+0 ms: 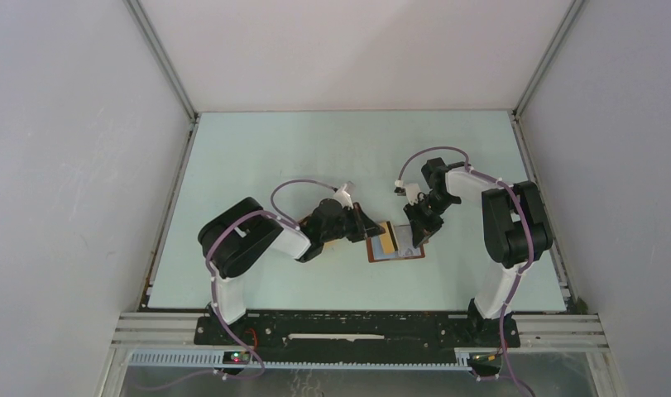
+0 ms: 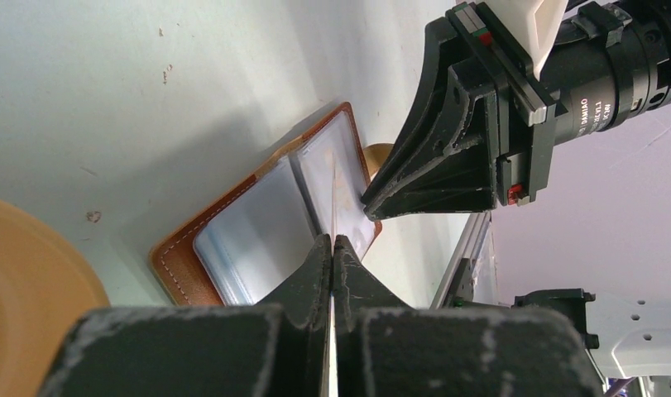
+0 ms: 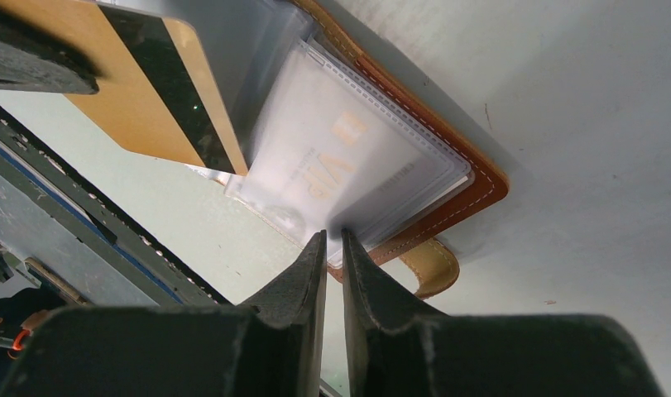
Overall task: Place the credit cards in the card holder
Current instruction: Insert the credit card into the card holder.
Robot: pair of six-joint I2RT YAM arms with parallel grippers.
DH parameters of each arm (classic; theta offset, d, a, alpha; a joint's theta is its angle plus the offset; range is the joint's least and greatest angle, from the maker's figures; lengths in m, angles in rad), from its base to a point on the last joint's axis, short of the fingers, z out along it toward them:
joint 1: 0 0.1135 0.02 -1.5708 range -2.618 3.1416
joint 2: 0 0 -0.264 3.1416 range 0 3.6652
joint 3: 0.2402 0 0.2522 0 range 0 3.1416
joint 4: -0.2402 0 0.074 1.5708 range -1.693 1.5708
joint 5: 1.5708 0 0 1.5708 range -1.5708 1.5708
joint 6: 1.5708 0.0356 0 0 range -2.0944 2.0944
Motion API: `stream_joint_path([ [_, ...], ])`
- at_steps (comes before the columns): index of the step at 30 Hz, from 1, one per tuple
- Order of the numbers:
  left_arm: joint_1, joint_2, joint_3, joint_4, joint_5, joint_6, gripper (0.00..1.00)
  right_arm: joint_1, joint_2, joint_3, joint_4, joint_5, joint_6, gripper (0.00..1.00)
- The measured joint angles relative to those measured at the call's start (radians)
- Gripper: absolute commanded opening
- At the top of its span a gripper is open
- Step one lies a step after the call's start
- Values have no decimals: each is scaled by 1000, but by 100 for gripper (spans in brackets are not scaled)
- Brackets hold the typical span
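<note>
Clamping a gold striped card (image 3: 117, 99), left jaws hide its end; narrowed right jaws touch the VIP-card sleeve (image 3: 357, 165) of a reddish-brown leather wallet (image 3: 487, 184).

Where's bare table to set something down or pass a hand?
Free: far pale-green table toward back wall; near strip between arm bases. Crowded: centre, left gripper with striped gold card and right gripper at reddish-brown leather card holder.

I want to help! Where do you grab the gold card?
Pinch the gold card by its flat faces, at the end away from the card holder, from the left; it is thin, and the end by the pockets must stay free.
</note>
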Motion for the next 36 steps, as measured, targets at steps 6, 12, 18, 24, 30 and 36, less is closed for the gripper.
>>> stream_joint_path([
  [6,0,2,4,-28,-1,1,0,0,0,0,0,0,0,21],
  [12,-1,2,14,-69,0,1,0,0,0,0,0,0,0,21],
  [18,-7,5,36,-77,0,0,0,0,0,0,0,0,0,21],
  [24,-14,19,40,-91,0,0,0,0,0,1,-1,0,0,21],
  [30,-23,36,66,-97,0,-1,0,0,0,1,-1,0,0,21],
  [36,-27,43,72,-97,0,-8,0,1,0,1,-1,0,0,22],
])
